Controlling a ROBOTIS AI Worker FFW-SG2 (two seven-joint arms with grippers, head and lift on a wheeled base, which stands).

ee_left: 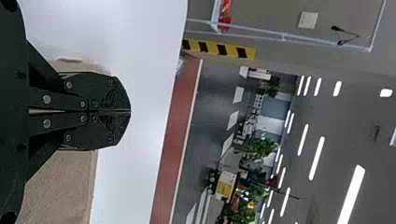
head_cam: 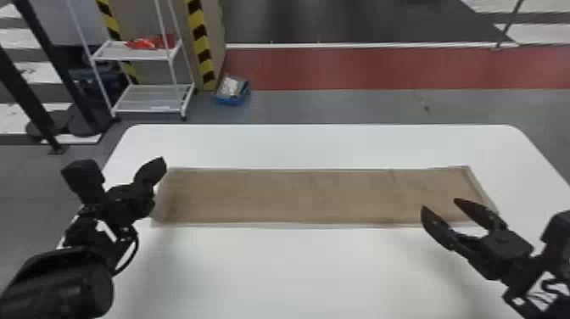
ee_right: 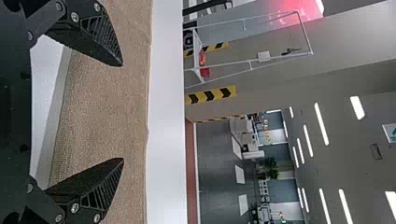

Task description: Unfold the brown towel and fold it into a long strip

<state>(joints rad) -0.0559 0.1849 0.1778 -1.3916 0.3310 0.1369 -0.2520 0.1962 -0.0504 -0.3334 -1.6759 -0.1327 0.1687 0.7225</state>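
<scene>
Brown cloth towel: lying nearly flat and running lengthwise from left to right across the white, round-cornered table, its long sides roughly parallel.
Unfolding: appearing complete, with no bunched heap showing along the cloth.
Long strip: already taking shape, the towel stretching far wider than it is deep; the number of layers is staying impossible to tell from here.
Edges: showing a paler border along the near side and at the right end, perhaps hinting at layers that are not quite lining up.
Black left gripper: moving by the towel's left end, its two flat fingers pressing together with no cloth visible between them.
Black right gripper: hovering by the near edge towards the right end, its fingers spreading wide and gripping nothing.
Remaining work: probably coming down to little more than straightening that near border and drawing both arms away, the folding itself looking all but finished.
</scene>
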